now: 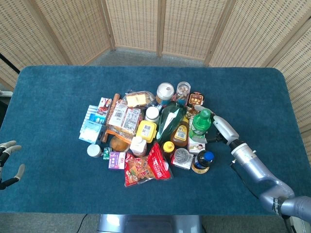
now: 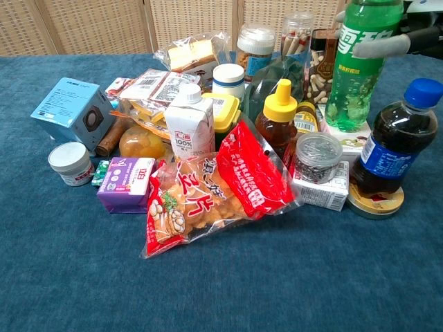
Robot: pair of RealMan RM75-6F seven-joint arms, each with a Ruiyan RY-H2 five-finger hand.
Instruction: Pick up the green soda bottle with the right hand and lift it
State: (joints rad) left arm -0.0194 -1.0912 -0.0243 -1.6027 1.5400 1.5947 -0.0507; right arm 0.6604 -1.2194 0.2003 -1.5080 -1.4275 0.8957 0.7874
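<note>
The green soda bottle (image 1: 199, 124) (image 2: 360, 66) stands nearly upright on a white carton (image 2: 344, 142) at the right edge of the pile. My right hand (image 1: 219, 127) is wrapped around its upper part: one finger curls behind the neck in the head view, and a grey finger (image 2: 389, 45) lies across the label in the chest view. The bottle's base still rests on the carton. Off the table's near left corner, my left hand (image 1: 7, 164) hangs with its fingers apart and nothing in it.
A dark cola bottle (image 1: 202, 160) (image 2: 390, 142) stands just in front of the green one. A yellow-capped honey bottle (image 2: 277, 123) and a brown jar (image 2: 324, 59) crowd its left side. A red snack bag (image 2: 214, 187) lies at the front. Blue table cloth (image 1: 272, 107) spreads right of my hand.
</note>
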